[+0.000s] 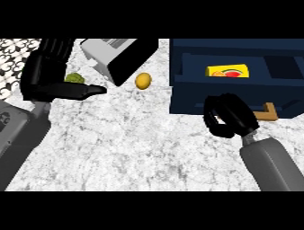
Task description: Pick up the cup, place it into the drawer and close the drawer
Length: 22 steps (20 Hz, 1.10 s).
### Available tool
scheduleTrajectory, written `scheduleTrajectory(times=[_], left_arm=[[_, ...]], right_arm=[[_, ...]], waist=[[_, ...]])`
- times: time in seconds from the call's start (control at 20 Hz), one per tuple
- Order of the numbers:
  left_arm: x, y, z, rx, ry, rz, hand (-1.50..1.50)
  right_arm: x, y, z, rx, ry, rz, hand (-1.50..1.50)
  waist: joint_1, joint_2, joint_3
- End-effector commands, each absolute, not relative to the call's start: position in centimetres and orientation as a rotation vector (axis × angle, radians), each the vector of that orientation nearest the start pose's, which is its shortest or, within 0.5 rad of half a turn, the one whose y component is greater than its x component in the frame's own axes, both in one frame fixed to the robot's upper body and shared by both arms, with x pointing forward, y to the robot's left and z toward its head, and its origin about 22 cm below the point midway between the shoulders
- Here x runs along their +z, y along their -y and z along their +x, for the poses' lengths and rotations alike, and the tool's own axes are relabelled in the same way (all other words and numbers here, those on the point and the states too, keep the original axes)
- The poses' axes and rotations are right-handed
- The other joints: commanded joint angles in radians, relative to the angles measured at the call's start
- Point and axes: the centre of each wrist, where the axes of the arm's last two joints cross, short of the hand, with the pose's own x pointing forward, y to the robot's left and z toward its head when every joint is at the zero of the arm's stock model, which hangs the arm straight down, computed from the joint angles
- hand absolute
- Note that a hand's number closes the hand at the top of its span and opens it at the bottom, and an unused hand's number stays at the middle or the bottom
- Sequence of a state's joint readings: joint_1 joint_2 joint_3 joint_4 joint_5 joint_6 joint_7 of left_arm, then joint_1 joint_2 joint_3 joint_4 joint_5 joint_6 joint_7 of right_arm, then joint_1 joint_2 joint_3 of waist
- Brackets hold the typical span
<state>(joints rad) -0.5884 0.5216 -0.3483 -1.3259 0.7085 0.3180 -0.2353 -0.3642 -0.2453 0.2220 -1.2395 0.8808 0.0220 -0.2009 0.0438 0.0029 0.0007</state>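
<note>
A yellow cup [229, 71] with a red and green print lies inside the open dark blue drawer [188, 96] at the upper right. My right hand [226, 117] sits at the drawer's front panel, just left of the wooden handle [270, 112]. Its fingers are curled and hold nothing that I can see. Whether they touch the panel I cannot tell. My left hand [51, 76] rests at the upper left, fingers up, thumb pointing right, holding nothing.
A grey and black appliance [118, 56] stands at the back centre. A small yellow-orange fruit [143, 80] lies on the marble counter [135, 139] beside it. A green vegetable [75, 78] shows partly behind my left hand.
</note>
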Motion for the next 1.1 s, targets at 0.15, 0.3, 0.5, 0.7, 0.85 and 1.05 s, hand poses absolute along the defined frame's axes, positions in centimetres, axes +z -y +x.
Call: scheduleTrajectory(times=[0.15, 0.3, 0.5, 0.7, 0.85, 1.05], left_arm=[[10.9, -27.0, 34.0, -0.002, 1.911, -0.136, -1.50], [11.7, -28.0, 33.5, -0.021, 1.914, -0.137, -1.50], [9.6, -28.0, 33.3, -0.005, 1.914, -0.135, -1.50], [9.8, -27.2, 33.3, -0.008, 1.906, -0.183, -1.50], [9.9, -27.5, 32.1, -0.028, 1.903, -0.223, -1.50], [9.6, -26.6, 32.9, -0.055, 1.904, -0.234, -1.50]], right_arm=[[-0.2, 20.0, 38.0, 1.292, 1.581, -0.604, 1.50], [0.5, 21.9, 39.8, 1.264, 1.558, -0.612, 1.50], [0.8, 23.6, 41.2, 1.241, 1.524, -0.590, 1.50], [3.2, 23.2, 43.1, 1.201, 1.485, -0.587, 1.50], [2.7, 26.3, 42.6, 1.170, 1.463, -0.600, 1.50], [4.4, 27.4, 43.3, 1.130, 1.492, -0.576, 1.50]], waist=[[0.000, 0.009, 0.001], [0.017, 0.012, 0.001], [0.012, 0.018, 0.001], [0.031, 0.026, 0.002], [0.060, 0.027, 0.003], [0.064, 0.043, 0.004]])
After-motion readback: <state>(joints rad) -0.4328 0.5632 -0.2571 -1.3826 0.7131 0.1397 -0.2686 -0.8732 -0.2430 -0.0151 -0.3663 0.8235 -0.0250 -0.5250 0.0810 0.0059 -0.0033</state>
